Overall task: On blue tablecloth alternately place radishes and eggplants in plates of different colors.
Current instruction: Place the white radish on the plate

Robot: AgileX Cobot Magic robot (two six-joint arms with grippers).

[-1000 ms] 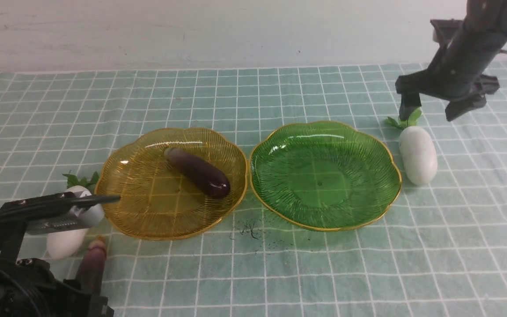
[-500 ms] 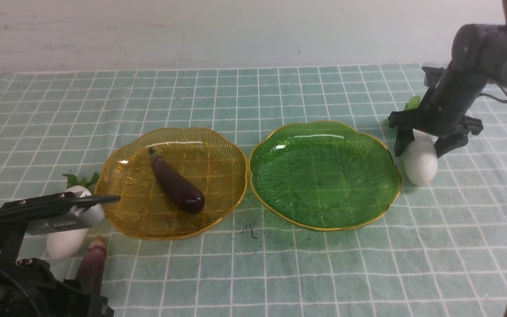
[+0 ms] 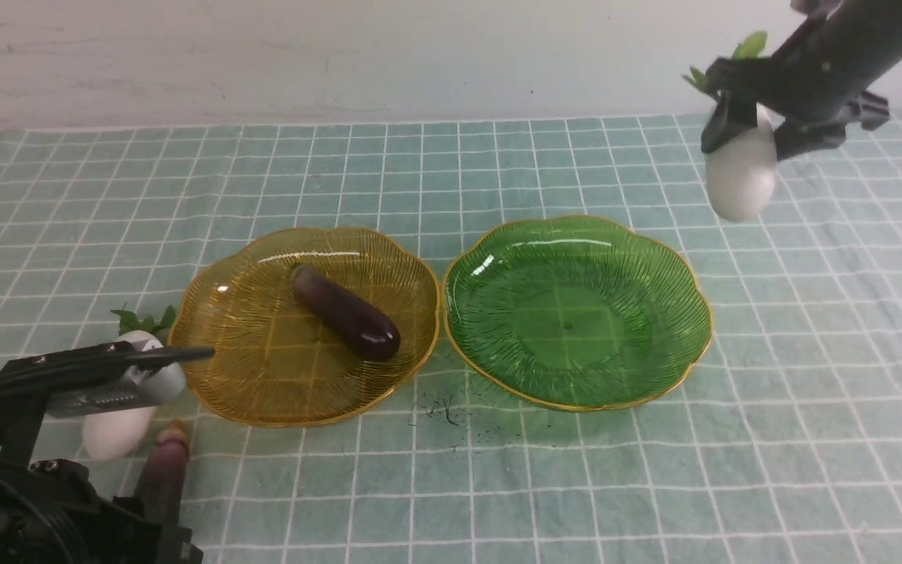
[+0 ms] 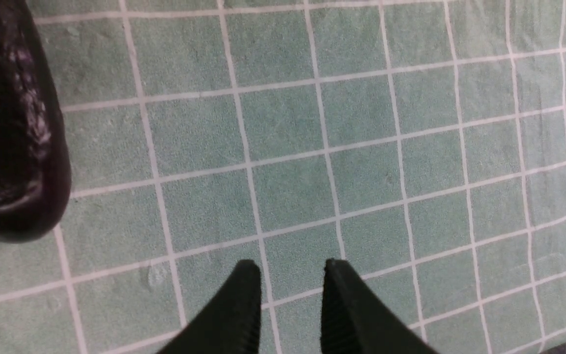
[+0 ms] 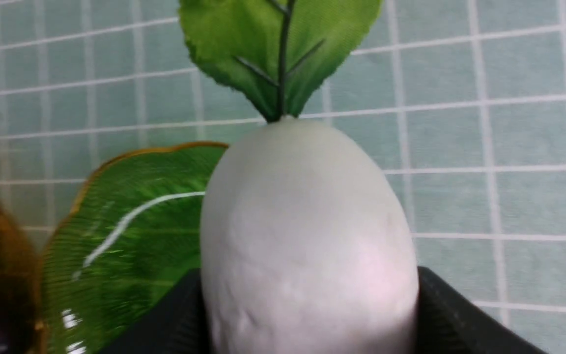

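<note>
Above the blue tablecloth (image 3: pixel 420 172), to the far right of the green plate (image 3: pixel 576 329), my right gripper (image 3: pixel 748 133) is shut on a white radish (image 3: pixel 741 180) that hangs clear of the cloth, green leaves upward. Its wrist view shows the radish (image 5: pixel 307 236) between the black fingers (image 5: pixel 450 309). One dark purple eggplant (image 3: pixel 345 313) lies in the amber plate (image 3: pixel 263 368). My left gripper (image 3: pixel 185 354) hovers at the near left, partly hiding a second radish (image 3: pixel 114 431), with a second eggplant (image 3: pixel 161 470) beside it. Its fingers (image 4: pixel 246 275) stand slightly apart over bare cloth.
The two plates sit side by side, rims nearly touching, in the middle of the cloth. Small dark specks (image 3: pixel 443 409) lie on the cloth in front of them. A pale wall (image 3: pixel 341 55) closes off the far side.
My right gripper dropped onto the radish beside the green plate, closed on it and lifted it off the cloth. The eggplant in the amber plate rocked. The left arm stayed put.
</note>
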